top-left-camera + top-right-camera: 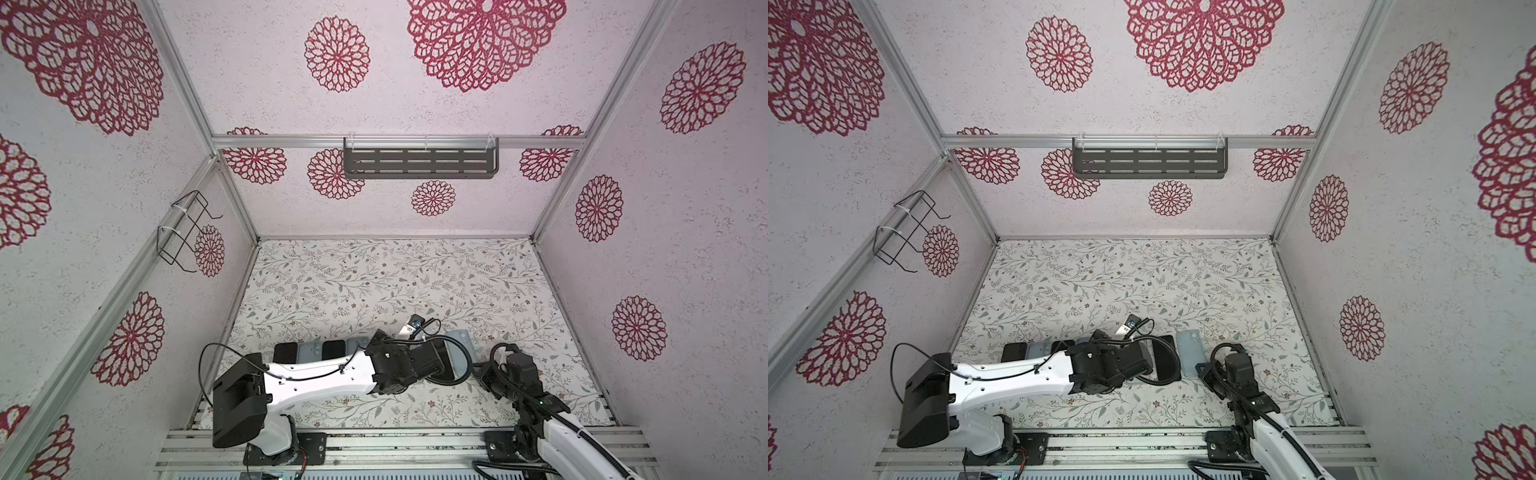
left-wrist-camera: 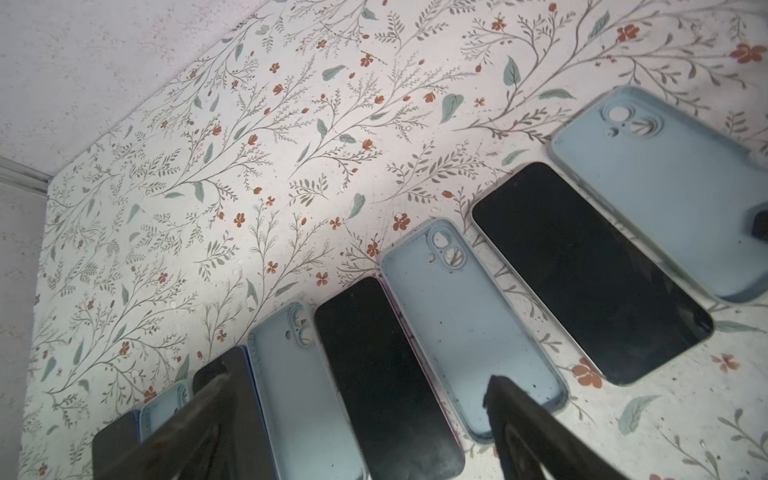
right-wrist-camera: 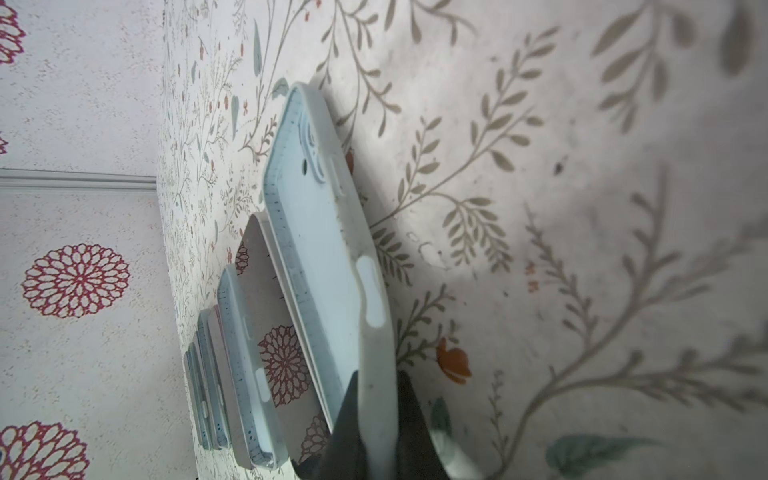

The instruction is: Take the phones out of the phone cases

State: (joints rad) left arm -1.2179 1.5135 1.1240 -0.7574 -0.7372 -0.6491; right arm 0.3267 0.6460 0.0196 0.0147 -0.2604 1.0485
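Left wrist view shows four dark phones (image 2: 590, 274) alternating with four empty pale-blue cases (image 2: 469, 332); left gripper (image 2: 359, 380) gapes empty, right gripper (image 3: 378, 376) pinches the end case (image 3: 328, 249) by its rim.

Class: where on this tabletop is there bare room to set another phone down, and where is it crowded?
Bare: the wide floral tabletop between the row of phones and cases and the back wall; also the patch between the rightmost blue case and the right wall. Crowded: the row itself, packed side by side.
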